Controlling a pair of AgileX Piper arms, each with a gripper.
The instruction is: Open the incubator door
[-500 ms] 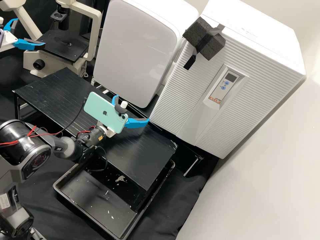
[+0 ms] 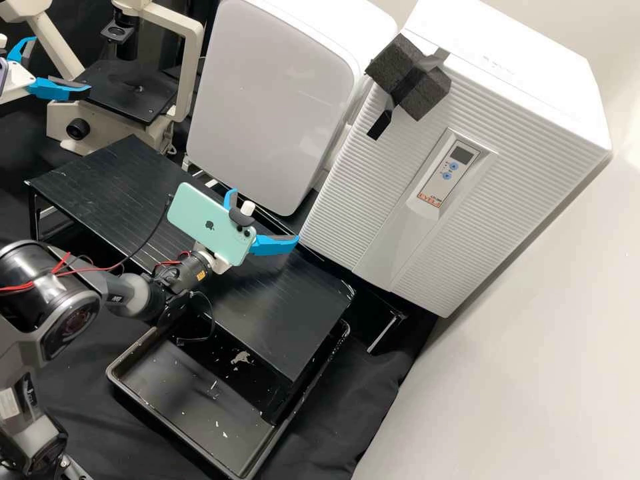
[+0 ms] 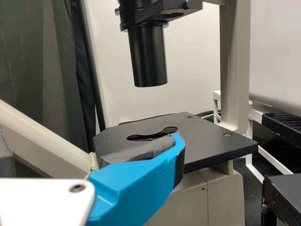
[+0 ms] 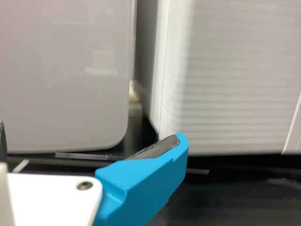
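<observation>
Mostly white, the incubator (image 2: 493,193) wore fine parallel stripes, its two buttons (image 2: 453,166) popped blue, the phone (image 2: 200,220) came in mint green, and the microscope (image 2: 107,125) paired cream with black!

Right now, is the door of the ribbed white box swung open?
No, the ribbed front sits flat against the body of the white box, with no gap showing along their upper edge.

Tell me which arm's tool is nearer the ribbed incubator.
Right: its tool is close to the lower corner of the incubator; the left tool is farther off, beside the microscope.
</observation>
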